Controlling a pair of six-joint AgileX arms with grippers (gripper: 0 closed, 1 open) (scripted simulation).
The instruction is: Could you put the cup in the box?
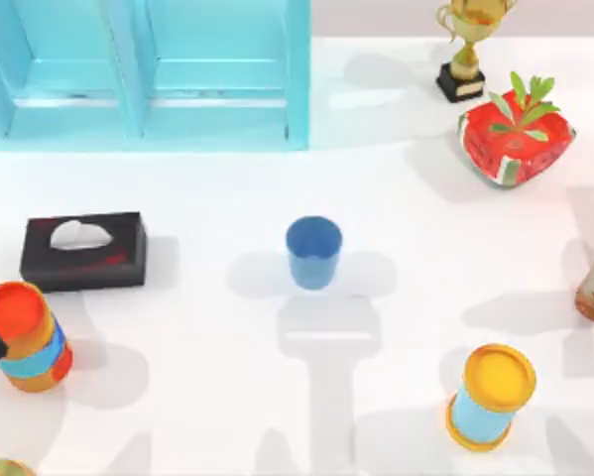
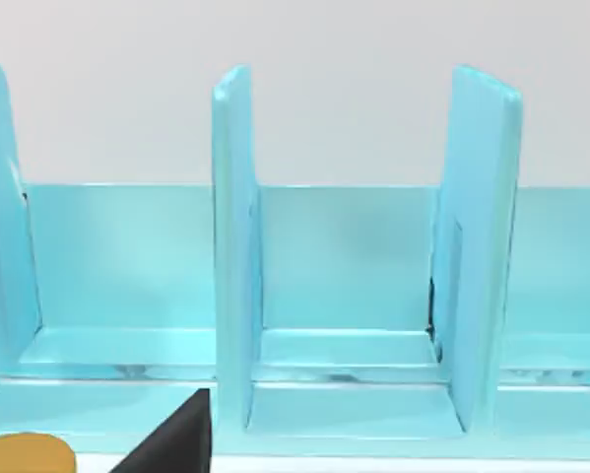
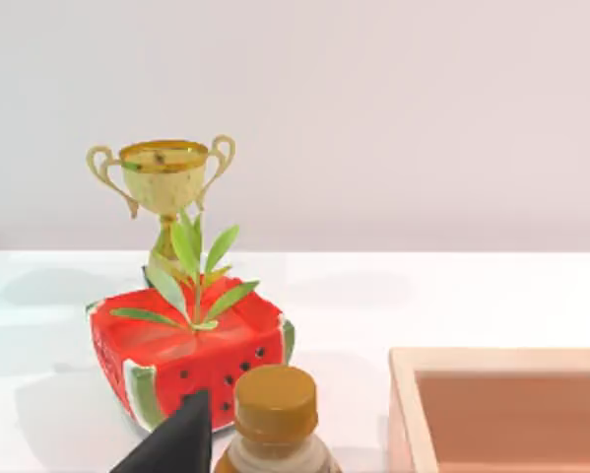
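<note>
Cup: the blue cup (image 1: pixel 313 253) stands upright, mouth up, in the middle of the top view. It is alone on the white worktop (image 1: pixel 207 397), well apart from everything else, and is not yet grasped.
Box: a light-blue box (image 1: pixel 297 89) with upright dividers fills the upper left of the top view. A tan box (image 3: pixel 403 394) sits at the lower right of the right wrist view. Which one is meant cannot be settled; the light-blue one is judged likelier.
Left gripper: the left gripper (image 2: pixel 171 439) is seen as a dark wedge at the lower edge of its wrist view, facing the dividers. Whether it is open or closed cannot be told.
Right gripper: the right gripper (image 3: pixel 171 439) is seen as a like wedge beside a brown bottle (image 3: pixel 275 419). Open or closed cannot be told either.
Risk, wrong pick: the orange-lidded can (image 1: pixel 24 332) at the lower left or the yellow-lidded can (image 1: pixel 490 395) at the lower right could be taken for the cup, since both carry blue bands.
Risk, slip: the tapered wall could slide out of a light or high grip.
Risk, collision: the black tissue box (image 1: pixel 83 250) or either can could be knocked during the reach.
Risk, release: the cup could be tipped if it is caught on a divider edge.
</note>
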